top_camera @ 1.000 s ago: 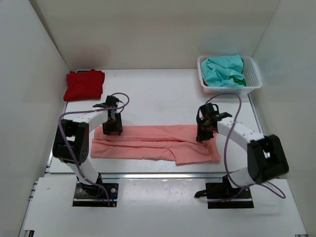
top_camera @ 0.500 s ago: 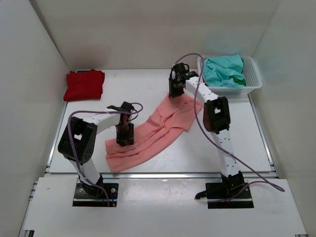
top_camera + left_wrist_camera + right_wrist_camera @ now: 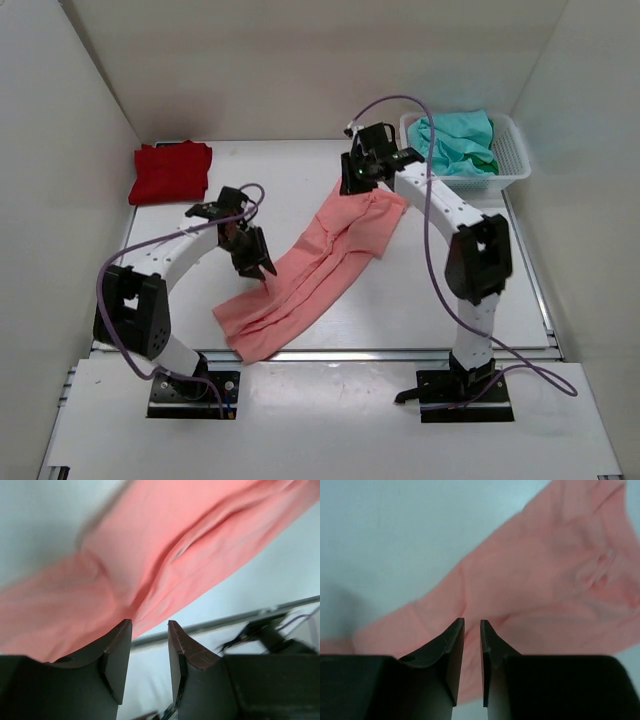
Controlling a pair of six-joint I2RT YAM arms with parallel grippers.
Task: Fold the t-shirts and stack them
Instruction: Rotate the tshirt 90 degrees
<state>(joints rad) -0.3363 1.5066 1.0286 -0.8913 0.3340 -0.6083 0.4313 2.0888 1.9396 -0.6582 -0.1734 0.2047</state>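
Observation:
The salmon-pink t-shirt (image 3: 320, 262), folded into a long strip, lies slanted on the table from front left to back right. My left gripper (image 3: 262, 268) hovers at the strip's left edge. Its jaws (image 3: 149, 622) are open with only table between them, and the shirt (image 3: 150, 555) lies just beyond the tips. My right gripper (image 3: 350, 186) is over the strip's far end. Its jaws (image 3: 472, 621) stand a narrow gap apart above the cloth (image 3: 535, 580), with nothing pinched. The deep red t-shirt (image 3: 170, 172) lies folded at the back left. The teal-green t-shirt (image 3: 455, 140) is crumpled in the basket.
The white lattice basket (image 3: 515, 160) stands in the back right corner by the wall. White walls close in the left, back and right sides. A metal rail (image 3: 330, 355) runs along the table's near edge, just behind the arm bases.
The pink shirt swung from lying crosswise to a slant as the right gripper carried its right end to the back. The left gripper stayed near the left end and narrowed.

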